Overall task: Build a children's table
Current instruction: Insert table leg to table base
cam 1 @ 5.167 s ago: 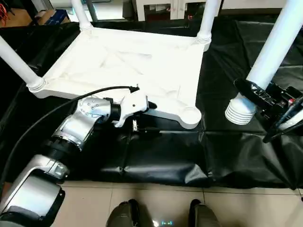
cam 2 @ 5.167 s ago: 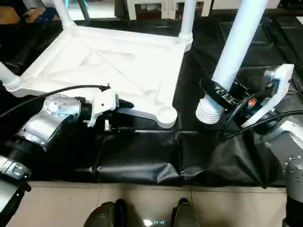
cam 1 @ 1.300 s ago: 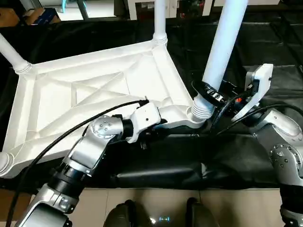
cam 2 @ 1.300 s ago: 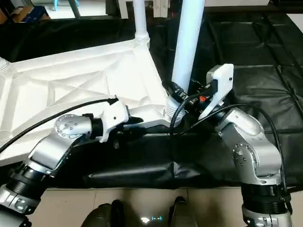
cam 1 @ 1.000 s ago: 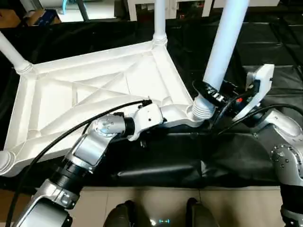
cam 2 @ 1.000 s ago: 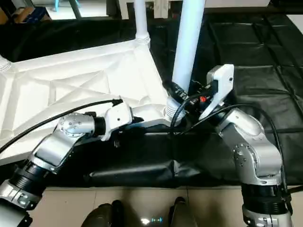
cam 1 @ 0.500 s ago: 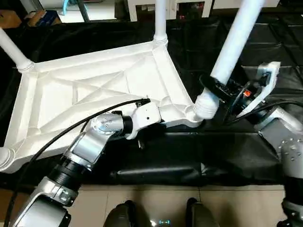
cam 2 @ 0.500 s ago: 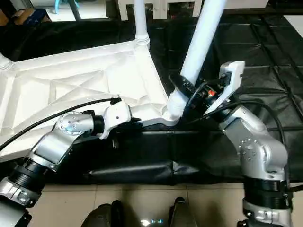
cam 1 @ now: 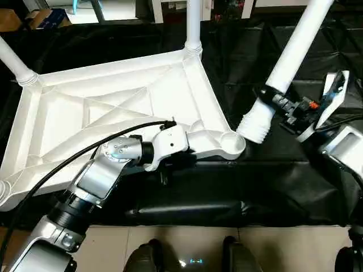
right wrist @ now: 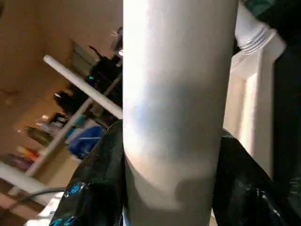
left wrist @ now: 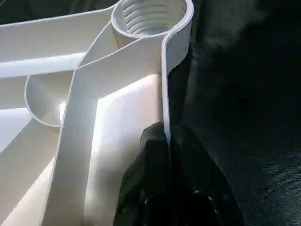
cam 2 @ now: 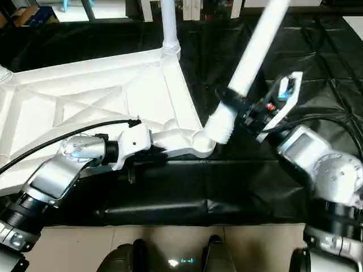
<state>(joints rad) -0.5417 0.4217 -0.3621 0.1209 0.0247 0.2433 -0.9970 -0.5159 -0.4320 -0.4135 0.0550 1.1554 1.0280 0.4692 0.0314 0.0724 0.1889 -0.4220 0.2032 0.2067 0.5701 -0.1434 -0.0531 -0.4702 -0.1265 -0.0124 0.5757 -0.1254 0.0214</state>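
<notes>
Head camera, left eye: the top [cam 1: 113, 107] lies upside down on black sheeting [cam 1: 238, 187], ribs up, with the empty corner socket [cam 1: 231, 141] nearest the robot's right side. Legs stand in the other corners: one at the far corner [cam 1: 193, 22], one at the far left [cam 1: 12, 61]. The left gripper [cam 1: 182, 160] sits at the near rim of the top, just left of the empty socket. Over on the right, the right gripper [cam 1: 283, 109] has the loose leg [cam 1: 289, 56] clamped just above its ribbed end, the leg tilted with its upper end leaning away to the right, and that ribbed end [cam 1: 256, 126] just beside the socket, not in it.

Right eye: same story. The leg's ribbed end [cam 2: 220, 126] hangs close over the socket's edge, slanted, not seated.

Left wrist: here's the grip up close. The two black fingers [left wrist: 153, 155] are pinched tight on the thin upright wall of the top [left wrist: 117, 117], one finger on each side of it. The threaded socket [left wrist: 150, 16] sits further along that wall, empty.

Right wrist: the leg [right wrist: 176, 94] runs straight up between the black fingers [right wrist: 101, 179], which press on both its sides, a firm clasp. Behind it, a seated leg's ribbed base [right wrist: 254, 33] in a corner of the top.
</notes>
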